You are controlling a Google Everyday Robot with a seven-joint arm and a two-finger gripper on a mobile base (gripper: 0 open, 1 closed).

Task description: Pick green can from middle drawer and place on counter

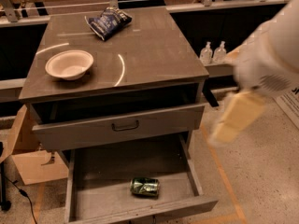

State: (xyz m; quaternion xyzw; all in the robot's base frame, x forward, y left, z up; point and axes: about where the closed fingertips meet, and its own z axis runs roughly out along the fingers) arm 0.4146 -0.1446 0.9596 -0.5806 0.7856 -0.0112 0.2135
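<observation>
The green can (145,186) lies on its side on the floor of the open middle drawer (100,183), near its front middle. The counter (154,50) is the dark grey cabinet top above it. My gripper (234,120) is a pale yellowish shape hanging from the white arm (275,55) at the right. It is beside the cabinet, about level with the upper drawer front, above and to the right of the can and well clear of it. It holds nothing that I can see.
A white bowl (69,63) sits on the counter's left side and a dark blue snack bag (108,21) at its back. A grey drawer front with a dark handle (125,125) overhangs the open drawer. Two small bottles (212,52) stand on a shelf to the right. A cardboard box (28,160) is on the floor at the left.
</observation>
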